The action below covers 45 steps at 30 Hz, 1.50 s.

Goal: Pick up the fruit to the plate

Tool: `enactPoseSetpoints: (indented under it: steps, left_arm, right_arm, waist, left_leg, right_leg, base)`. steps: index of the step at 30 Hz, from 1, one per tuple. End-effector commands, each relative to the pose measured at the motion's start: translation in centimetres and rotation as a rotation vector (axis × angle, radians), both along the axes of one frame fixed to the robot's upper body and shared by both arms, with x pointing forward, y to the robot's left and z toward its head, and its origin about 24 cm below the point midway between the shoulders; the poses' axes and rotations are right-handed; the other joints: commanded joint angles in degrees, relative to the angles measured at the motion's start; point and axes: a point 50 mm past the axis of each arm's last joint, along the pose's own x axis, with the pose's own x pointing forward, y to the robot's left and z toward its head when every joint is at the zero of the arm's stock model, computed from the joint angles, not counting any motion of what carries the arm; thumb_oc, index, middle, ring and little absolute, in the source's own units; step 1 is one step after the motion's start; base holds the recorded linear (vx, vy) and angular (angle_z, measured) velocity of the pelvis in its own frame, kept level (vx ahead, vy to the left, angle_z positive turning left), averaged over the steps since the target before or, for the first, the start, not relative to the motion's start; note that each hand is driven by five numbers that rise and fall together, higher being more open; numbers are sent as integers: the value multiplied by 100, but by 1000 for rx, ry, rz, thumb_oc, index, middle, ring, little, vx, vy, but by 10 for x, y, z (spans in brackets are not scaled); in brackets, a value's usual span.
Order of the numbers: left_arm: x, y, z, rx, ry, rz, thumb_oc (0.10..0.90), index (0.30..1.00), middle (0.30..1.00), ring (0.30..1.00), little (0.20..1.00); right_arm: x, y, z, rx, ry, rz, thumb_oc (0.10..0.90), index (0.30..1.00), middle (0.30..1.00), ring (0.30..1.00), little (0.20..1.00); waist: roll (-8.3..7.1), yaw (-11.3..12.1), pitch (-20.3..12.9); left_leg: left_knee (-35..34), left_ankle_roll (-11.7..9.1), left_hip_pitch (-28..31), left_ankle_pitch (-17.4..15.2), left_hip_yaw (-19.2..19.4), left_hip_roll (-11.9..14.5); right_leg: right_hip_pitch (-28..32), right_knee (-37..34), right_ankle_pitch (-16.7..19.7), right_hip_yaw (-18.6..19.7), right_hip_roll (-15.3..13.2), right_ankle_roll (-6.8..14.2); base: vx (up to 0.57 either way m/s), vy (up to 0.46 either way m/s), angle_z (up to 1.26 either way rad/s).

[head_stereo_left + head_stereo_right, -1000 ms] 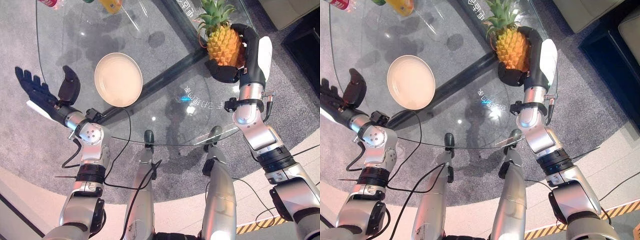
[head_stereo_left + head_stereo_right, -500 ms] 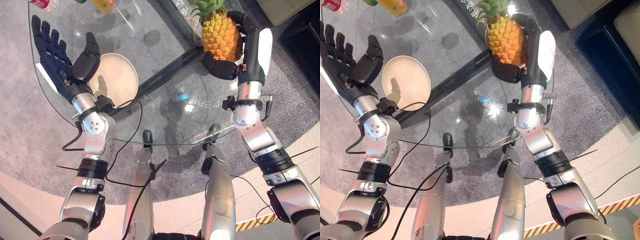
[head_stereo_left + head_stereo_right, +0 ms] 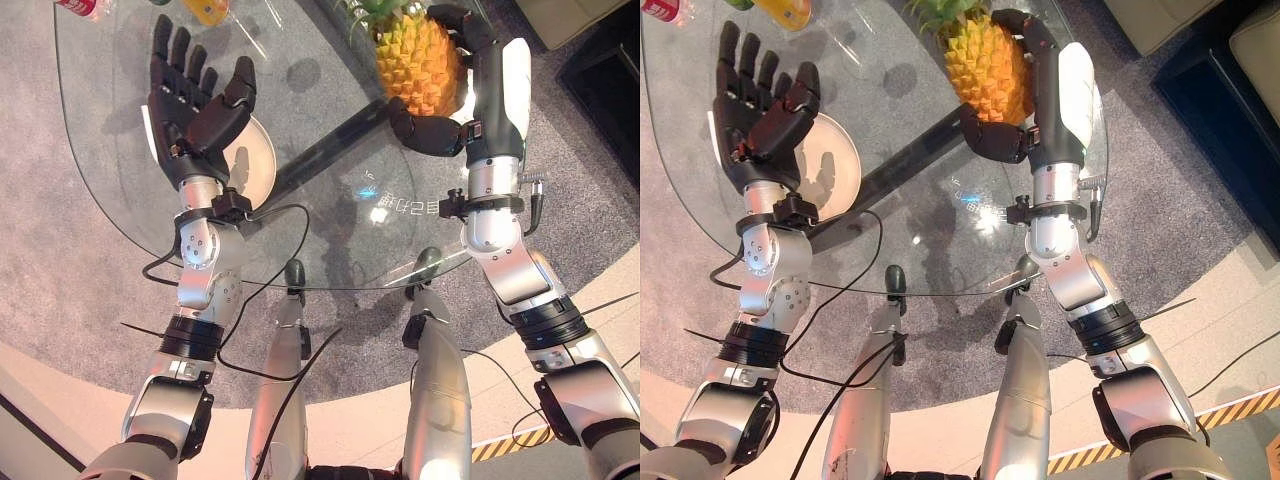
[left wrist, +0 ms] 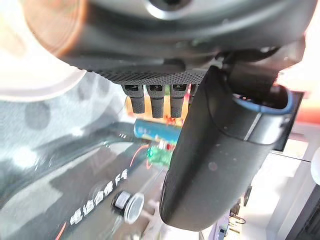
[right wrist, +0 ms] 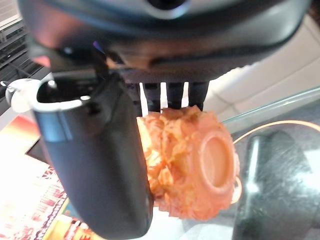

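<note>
Right hand (image 3: pixel 1025 110) clenched round one pineapple (image 3: pixel 985 65), held above the far side of the glass counter (image 3: pixel 330 215), well apart from the single plate (image 3: pixel 255 165). Could slip on the way across, grip being only from one side and the fruit heavy and knobbly. Left hand (image 3: pixel 195 100) spread wide and empty over the plate; could block the landing spot. Three bottles (image 3: pixel 205 10) near the far edge.

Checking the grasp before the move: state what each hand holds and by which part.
The right hand grips the pineapple around its body, thumb low and fingers high. The left hand is open and holds nothing.
</note>
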Motion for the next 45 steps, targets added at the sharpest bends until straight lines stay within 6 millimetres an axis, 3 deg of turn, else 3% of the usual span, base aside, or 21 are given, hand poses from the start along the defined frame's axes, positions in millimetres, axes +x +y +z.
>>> enactPoseSetpoints:
  steps: [1, 17, 33, 45]
  left_arm:
    - [-22, -11, 52, 2, -258, -110, 800, 900, 900, 900, 900]
    - [-9, -34, 35, -61, -112, -401, 800, 900, 900, 900, 900]
    - [-2, -48, 26, -46, -17, -461, 800, 900, 900, 900, 900]
    - [-6, -50, 33, -88, -71, -490, 800, 900, 900, 900, 900]
  right_arm:
    - [-51, 30, 68, -48, -406, 221, 100, 300, 300, 300, 200]
    - [-59, 56, 66, -163, -364, 363, 100, 300, 300, 300, 200]
    - [-62, 75, 62, -222, -315, 456, 100, 300, 300, 300, 200]
    - [-61, 82, 59, -258, -276, 473, 100, 300, 300, 300, 200]
  waist:
    - [260, -135, -137]
    - [269, -126, -137]
    - [271, -102, -137]
    - [263, -78, -137]
  left_leg:
    - [30, -109, -307, 457, -148, 219]
    - [11, -108, -334, 492, -115, 228]
    - [-55, -118, -329, 556, -99, 225]
    - [-101, -115, -341, 589, -100, 219]
  right_leg:
    - [302, 102, -184, 298, -410, 629]
    - [363, -27, -125, 230, -462, 657]
    - [440, -160, -69, 166, -501, 673]
    - [449, -200, -52, 132, -504, 662]
  base:
    - [0, 0, 0]
    - [0, 0, 0]
    - [0, 0, 0]
    - [0, 0, 0]
